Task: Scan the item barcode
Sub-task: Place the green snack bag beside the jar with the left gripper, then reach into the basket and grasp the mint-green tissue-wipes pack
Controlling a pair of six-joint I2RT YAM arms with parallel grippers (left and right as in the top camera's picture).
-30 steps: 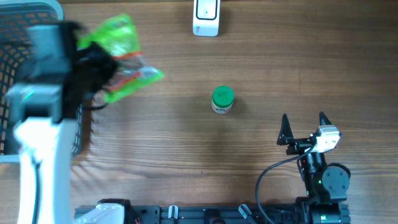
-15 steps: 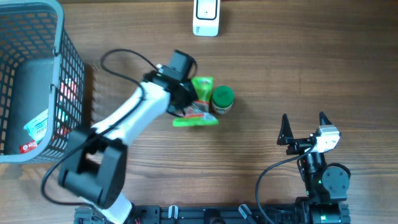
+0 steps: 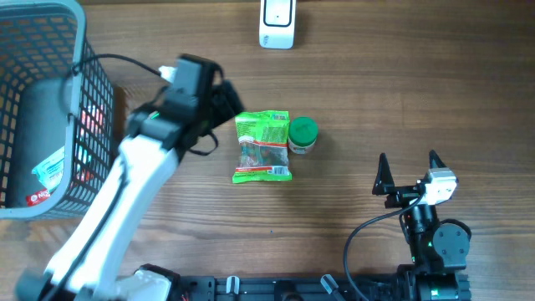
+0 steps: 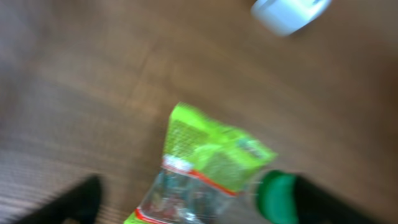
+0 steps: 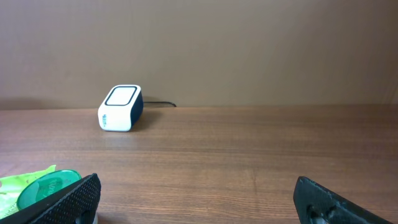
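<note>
With your left pincer (image 3: 229, 109) and right pincer (image 3: 410, 171) spread — pinch the green packet (image 3: 262, 146) by its edge away from the jar (image 3: 301, 134).

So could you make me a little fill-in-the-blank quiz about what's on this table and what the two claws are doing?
The snack packet lies flat on the table beside a small jar with a ___ lid. The scanner at the far edge is coloured ___. The right gripper hangs apart from everything, jaws ___. The left gripper holds ___.
Missing words: green; white; open; nothing.
</note>
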